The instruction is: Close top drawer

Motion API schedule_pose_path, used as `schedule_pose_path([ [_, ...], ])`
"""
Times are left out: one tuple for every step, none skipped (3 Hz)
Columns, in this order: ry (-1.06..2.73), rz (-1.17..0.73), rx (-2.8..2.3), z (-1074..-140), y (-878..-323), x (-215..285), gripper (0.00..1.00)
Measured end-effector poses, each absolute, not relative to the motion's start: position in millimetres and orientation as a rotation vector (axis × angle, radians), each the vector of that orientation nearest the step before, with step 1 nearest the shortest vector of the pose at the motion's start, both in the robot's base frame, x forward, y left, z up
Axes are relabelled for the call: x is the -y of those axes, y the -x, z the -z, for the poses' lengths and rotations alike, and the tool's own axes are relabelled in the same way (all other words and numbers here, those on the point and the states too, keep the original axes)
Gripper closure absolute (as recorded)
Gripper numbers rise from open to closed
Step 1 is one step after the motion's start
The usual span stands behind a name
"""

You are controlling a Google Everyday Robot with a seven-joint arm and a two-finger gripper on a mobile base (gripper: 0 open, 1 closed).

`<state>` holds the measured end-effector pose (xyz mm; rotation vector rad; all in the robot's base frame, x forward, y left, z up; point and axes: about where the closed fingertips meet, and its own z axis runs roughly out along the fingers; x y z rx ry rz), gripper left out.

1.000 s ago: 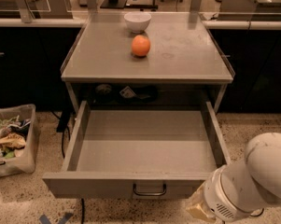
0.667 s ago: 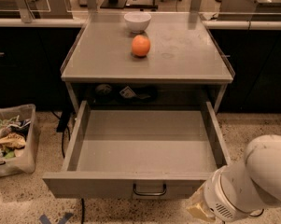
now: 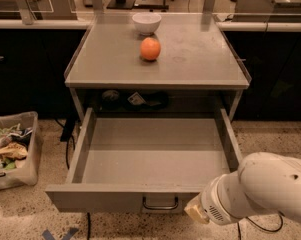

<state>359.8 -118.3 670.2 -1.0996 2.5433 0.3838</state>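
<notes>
Top drawer (image 3: 105,198), pulled fully out beneath the table (image 3: 190,59): rigid, empty metal, probably light-sliding; push the flat front beside its loop handle (image 3: 160,204), where the hand (image 3: 196,212) sits, opening indiscernible.

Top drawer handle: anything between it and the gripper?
Camera view: only bare top drawer front between handle and gripper, which sits just right of it, low in frame.

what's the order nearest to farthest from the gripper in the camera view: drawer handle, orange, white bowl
The gripper is low right, at the front of the top drawer.
1. drawer handle, just left of it, centre front.
2. orange, middle of the cabinet top.
3. white bowl, behind the orange, at the back.
</notes>
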Motion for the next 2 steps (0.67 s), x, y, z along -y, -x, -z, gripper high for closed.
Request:
schedule_pose_path([
  [1.099,-0.384,-2.543,-670,-360,118,1.0],
  [1.051,-0.353,-2.548,-666,-373,120,1.0],
])
